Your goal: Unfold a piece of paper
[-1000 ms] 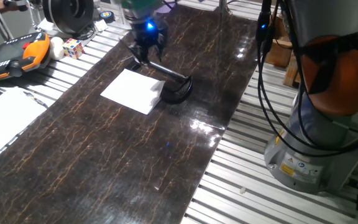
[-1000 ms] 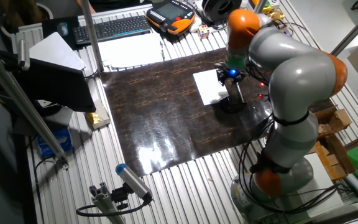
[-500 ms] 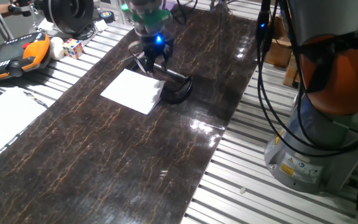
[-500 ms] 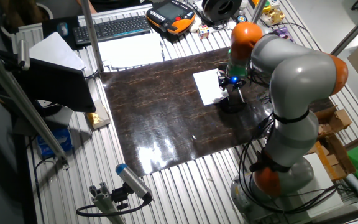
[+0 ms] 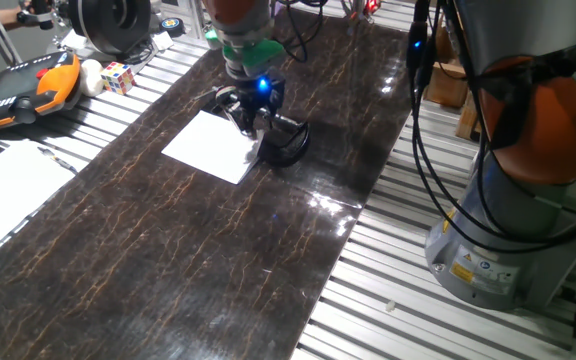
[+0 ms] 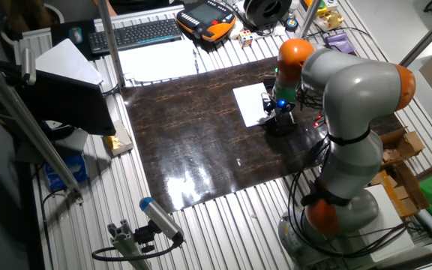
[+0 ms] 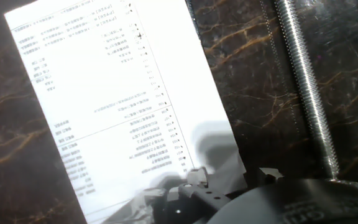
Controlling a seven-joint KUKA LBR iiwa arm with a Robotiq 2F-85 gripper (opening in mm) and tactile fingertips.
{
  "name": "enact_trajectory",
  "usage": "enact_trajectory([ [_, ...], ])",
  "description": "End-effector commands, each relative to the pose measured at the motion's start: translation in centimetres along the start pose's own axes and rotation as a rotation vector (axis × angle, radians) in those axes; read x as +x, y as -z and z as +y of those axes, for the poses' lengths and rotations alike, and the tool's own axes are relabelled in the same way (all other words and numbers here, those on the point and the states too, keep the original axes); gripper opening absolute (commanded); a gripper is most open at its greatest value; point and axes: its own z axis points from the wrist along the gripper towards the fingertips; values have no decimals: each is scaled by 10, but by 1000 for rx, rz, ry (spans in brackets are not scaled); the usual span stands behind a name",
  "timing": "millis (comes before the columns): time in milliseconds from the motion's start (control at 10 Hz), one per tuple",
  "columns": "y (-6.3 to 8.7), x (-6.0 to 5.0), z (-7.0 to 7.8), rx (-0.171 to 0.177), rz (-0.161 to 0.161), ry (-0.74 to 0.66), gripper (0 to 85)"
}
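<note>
**Gripper low at the paper's corner beside the black tool**

The paper [image 5: 213,146] lies flat on the dark marbled mat [image 5: 168,260], near the mat's far end. In the other fixed view it [image 6: 250,104] sits just left of the arm's wrist. The hand view shows faint print, columns of small text, across the paper [image 7: 117,106], which contradicts any notion of a blank sheet. A shadow falls on its lower right corner.

The gripper [image 5: 251,118] stands low over the paper's edge nearest the black tool [image 5: 286,146], blue light lit on the wrist. Its fingers are partly open; contact with the paper cannot be confirmed from any view. In the hand view a dark part of the gripper [image 7: 194,190] overlaps the paper's bottom corner.

The tool's curved head lies just beside the paper; its threaded metal rod [image 7: 306,87] runs along the mat, apart from the paper.

Off the mat: an orange pendant [image 5: 18,90], a puzzle cube [image 5: 118,76], a larger white sheet [image 5: 3,190], a keyboard [image 6: 137,34].
</note>
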Motion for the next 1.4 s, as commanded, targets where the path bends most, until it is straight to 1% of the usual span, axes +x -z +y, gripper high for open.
enact_trajectory([
  [0, 0, 0, 1, -4, -4, 0, 447],
  [100, -1, -1, 1, -8, -12, -3, 430],
  [400, -2, 0, 0, -13, -13, 0, 417],
  [600, -4, 0, 1, -26, -19, 0, 373],
  [800, -6, 0, 1, -39, -23, 8, 297],
  [1000, -6, -1, 2, -43, -33, 21, 213],
  [1100, -4, -1, 3, -55, -30, 30, 170],
  [1200, -3, -2, 4, -73, -31, 31, 80],
  [1300, -2, -3, 6, -75, -35, 36, 17],
])
